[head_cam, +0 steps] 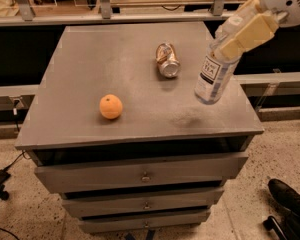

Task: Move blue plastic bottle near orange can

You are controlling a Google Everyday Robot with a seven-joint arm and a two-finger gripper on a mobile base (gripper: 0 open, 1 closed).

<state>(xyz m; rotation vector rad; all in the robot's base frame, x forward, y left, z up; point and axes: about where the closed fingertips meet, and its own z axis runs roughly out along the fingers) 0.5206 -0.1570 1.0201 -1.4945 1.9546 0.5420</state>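
Note:
The blue plastic bottle (pixel 213 71), clear with a white label, hangs tilted in the air above the right side of the grey cabinet top (pixel 90 74). My gripper (pixel 242 29) is shut on its upper part, coming in from the upper right; the cap is hidden behind the fingers. The orange can (pixel 167 60) lies on its side on the cabinet top, silver end toward me, a short way left of the bottle.
A round orange fruit (pixel 111 107) sits on the front left of the cabinet top. The cabinet has several drawers (pixel 142 171) below. A dark shoe (pixel 290 199) is on the floor at lower right. Shelving rails run behind.

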